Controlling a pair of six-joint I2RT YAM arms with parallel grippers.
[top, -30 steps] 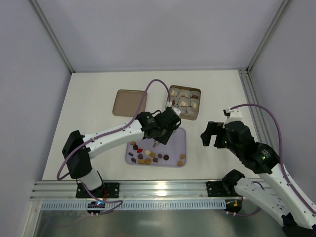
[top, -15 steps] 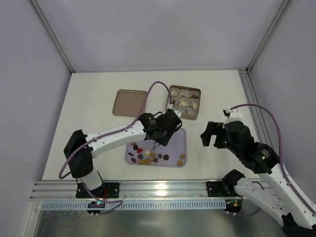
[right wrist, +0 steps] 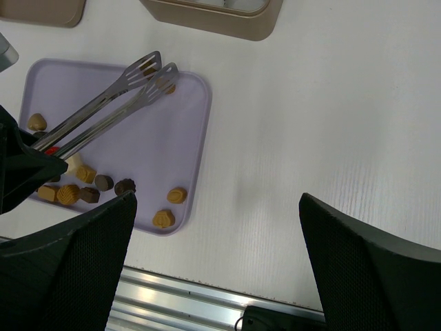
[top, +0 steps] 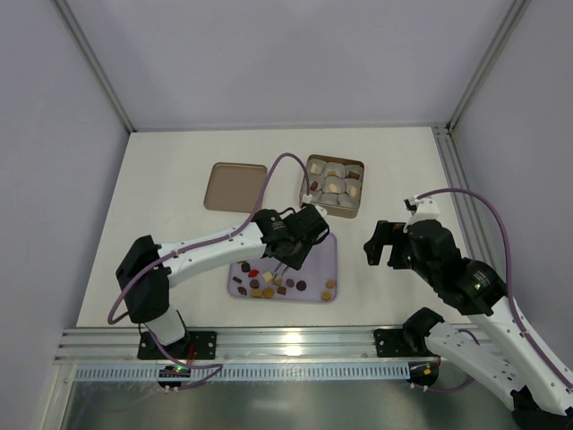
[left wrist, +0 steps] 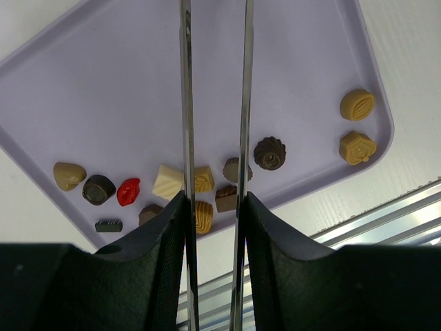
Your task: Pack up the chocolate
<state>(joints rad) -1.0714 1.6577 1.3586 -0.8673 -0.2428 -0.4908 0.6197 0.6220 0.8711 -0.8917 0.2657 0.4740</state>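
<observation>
The left pincer (left wrist: 211,207) is pinching a pair of metal tongs (right wrist: 146,64), its jaws pressed onto the two blades. In the left wrist view the blades run straight up and out of the top of the frame. Some chocolate lies out at the tips. The rest lies low in that frame, close to the pincer's fingertips, strung in a loose row along the lower edge of the lavender tray (left wrist: 296,69). A few tan and brown pieces show between the blades. How high the blades ride above them cannot be told.

In the right wrist view the tongs slant from lower left to upper right, with their tips over chocolate pieces in the tray's upper right part, near the tan box (right wrist: 234,24). Whether the tips carry anything is too small to tell. By my judgement, a pick does not need the tips drawn back along their own line toward the row.

The tray is smooth with a shallow raised rim. The middle pieces crowd and partly touch, while two tan ones at the right of the left wrist frame stand freer.

The right pincer (right wrist: 217,200) hangs spread wide and empty over bare table (right wrist: 310,103), well apart from the tray, so the left arm is the nearer
</observation>
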